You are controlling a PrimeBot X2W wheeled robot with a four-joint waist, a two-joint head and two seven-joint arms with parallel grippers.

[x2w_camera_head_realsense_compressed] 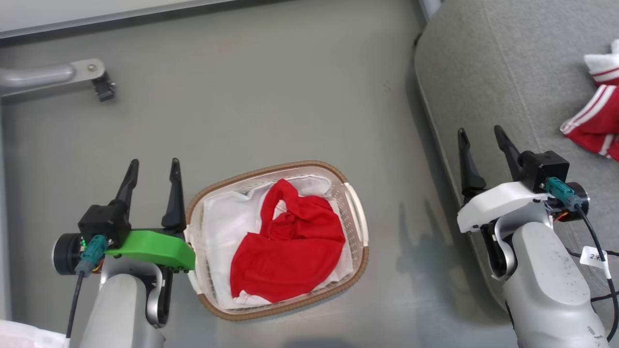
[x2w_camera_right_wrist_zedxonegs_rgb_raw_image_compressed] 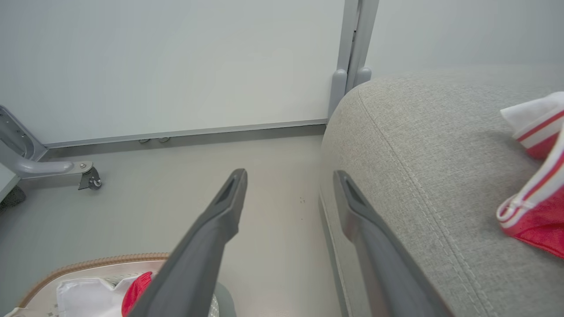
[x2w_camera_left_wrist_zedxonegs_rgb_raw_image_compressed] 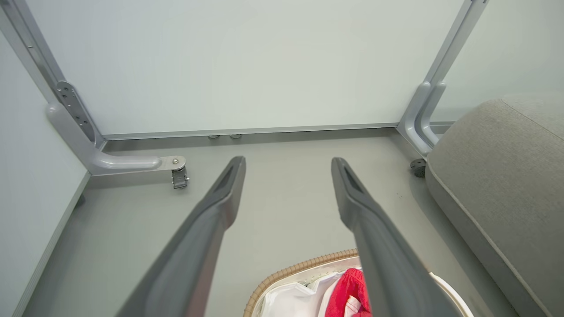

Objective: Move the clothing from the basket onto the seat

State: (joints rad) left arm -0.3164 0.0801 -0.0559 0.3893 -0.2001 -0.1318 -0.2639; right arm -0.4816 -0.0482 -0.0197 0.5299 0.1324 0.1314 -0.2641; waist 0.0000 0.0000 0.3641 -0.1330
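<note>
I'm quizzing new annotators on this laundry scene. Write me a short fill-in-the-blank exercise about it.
1. The red garment in the basket lies on a ____ liner.
2. The left gripper and the right gripper are both ____, holding nothing.
3. A striped garment lies on the seat, to the basket's ____ in the head view.
Missing words: white; open; right.

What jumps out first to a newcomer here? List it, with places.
A red garment lies heaped on a white liner in the basket, on the floor at the centre of the head view. A second red garment with white stripes lies on the grey seat at the right edge. The left gripper and right gripper hang open and empty, one on each side of the basket.
</note>
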